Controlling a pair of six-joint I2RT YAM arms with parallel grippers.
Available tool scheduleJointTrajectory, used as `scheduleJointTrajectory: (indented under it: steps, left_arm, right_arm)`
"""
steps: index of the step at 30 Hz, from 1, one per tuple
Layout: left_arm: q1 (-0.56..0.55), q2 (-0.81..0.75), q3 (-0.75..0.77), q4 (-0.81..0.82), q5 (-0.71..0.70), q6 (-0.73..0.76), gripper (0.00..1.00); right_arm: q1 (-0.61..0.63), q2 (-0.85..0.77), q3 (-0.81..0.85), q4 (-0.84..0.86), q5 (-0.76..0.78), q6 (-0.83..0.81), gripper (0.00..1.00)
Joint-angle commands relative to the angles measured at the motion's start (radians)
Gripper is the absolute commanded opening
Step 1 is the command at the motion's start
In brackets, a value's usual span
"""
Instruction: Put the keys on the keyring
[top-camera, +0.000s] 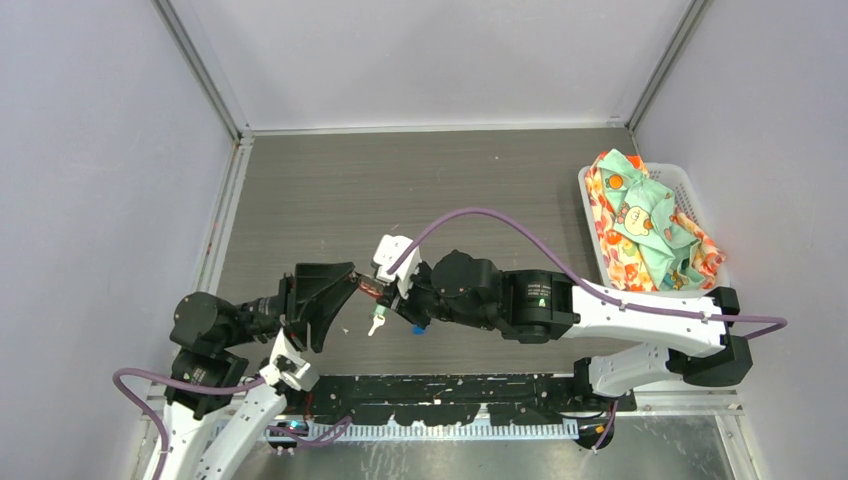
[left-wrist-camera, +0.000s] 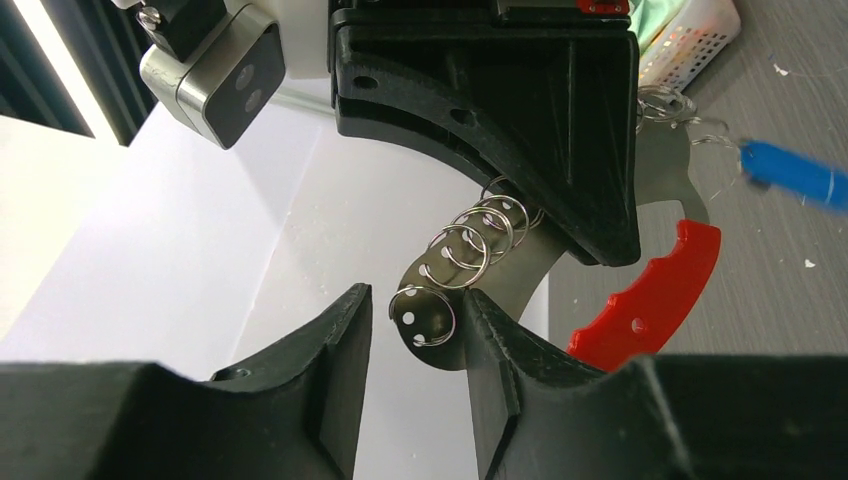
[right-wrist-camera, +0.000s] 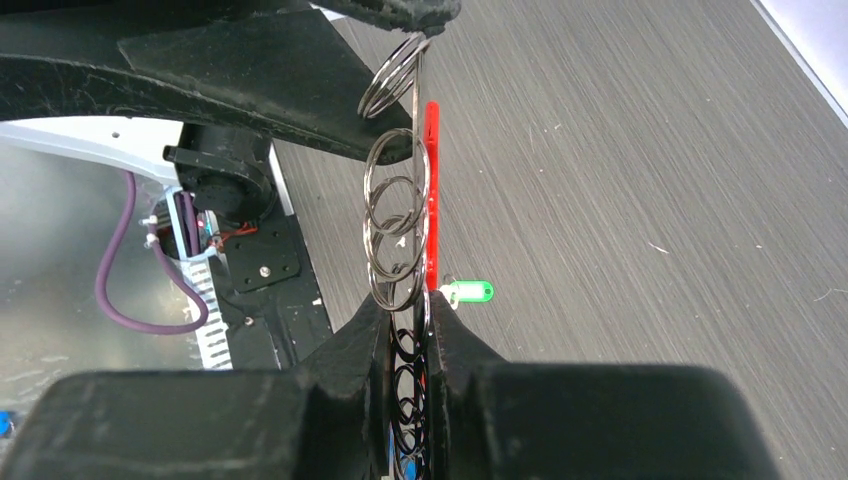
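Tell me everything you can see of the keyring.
The keyring is a row of silvery wire split rings threaded along a curved flat metal strip with small holes, joined to a red notched plastic piece. It is held in mid-air, clamped in the right gripper; the fingers of the left gripper flank its free end.

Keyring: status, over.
Right fingers shut on keyring. Left fingers open around its ring end. Green key beside it, attachment unclear. Nothing blocking.

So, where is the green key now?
In the top view the green key is at the table's front centre, just below where the left gripper and right gripper meet, the blue key on its right.
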Motion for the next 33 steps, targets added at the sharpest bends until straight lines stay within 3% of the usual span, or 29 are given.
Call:
scheduleJointTrajectory:
  steps: [1, 13, 33]
  left_arm:
    - [0.003, -0.012, -0.009, 0.063, -0.020, 0.024, 0.39]
    - [0.003, -0.020, -0.011, 0.078, -0.101, -0.004, 0.25]
    - [0.003, 0.027, 0.052, 0.142, -0.092, -0.320, 0.27]
  right_arm:
    - [-0.001, -0.011, 0.038, 0.089, 0.027, 0.045, 0.01]
    - [-0.001, -0.069, -0.033, 0.157, 0.025, 0.058, 0.01]
    - [-0.002, -0.110, -0.091, 0.224, -0.007, 0.046, 0.01]
